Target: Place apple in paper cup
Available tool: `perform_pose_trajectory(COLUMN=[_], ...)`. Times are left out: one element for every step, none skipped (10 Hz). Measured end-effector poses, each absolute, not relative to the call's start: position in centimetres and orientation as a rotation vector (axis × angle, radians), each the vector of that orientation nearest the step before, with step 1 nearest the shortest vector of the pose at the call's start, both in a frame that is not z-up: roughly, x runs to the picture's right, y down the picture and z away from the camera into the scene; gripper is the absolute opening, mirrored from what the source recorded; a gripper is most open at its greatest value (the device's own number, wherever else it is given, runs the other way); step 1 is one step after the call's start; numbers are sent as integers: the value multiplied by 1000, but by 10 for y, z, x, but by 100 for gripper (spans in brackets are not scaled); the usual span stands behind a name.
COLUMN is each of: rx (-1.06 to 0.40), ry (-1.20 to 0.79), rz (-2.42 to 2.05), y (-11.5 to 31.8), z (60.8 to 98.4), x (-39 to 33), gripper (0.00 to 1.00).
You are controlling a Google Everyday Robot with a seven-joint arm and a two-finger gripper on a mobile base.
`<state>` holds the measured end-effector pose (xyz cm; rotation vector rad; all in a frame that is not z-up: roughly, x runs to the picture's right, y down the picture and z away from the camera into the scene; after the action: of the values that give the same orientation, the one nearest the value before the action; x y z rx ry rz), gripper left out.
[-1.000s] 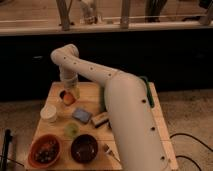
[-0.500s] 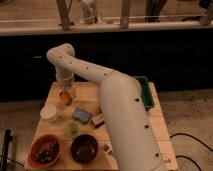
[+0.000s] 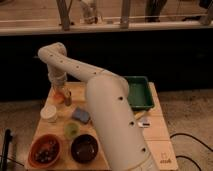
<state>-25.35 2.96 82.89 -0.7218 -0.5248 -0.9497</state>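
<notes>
End effector (image 3: 60,91): hangs from the wrist over the back left corner of the desk (image 3: 157,142), pointing down; it is shut, but whether together or clamped cannot be told.
Change: over the last second the wrist has drifted slightly left, and the orange-red spot under it seems to have shifted the same way.
Apple (image 3: 58,97): directly under the end effector, just beside the small dark cup (image 3: 67,98), not in the paper cup.
Paper cup (image 3: 49,113): upright near the left edge, in front of the apple, unmoved, mouth unobstructed.
Meaning: the apple probably travels with the end effector, so the carry looks begun but the placing is not done.
Next need: a short move forward until the apple is over the cup's mouth.
</notes>
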Motion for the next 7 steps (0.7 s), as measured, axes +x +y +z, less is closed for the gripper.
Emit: perform_pose_trajectory(rx=[-705,-694,-683,-673,-660,-656,-648], ry=[-541,-555,-571,-590,-620,-635,-660], rz=[-972,-986,-1002,-1017,-1033,-1040,-1051], y=[30,31,33,35,37,39,41], z=[828,827,826,824,822,821,819], x=[-255,-259,-264,-268,-273,-276,-281], gripper=[1,1,1,1,1,1,1])
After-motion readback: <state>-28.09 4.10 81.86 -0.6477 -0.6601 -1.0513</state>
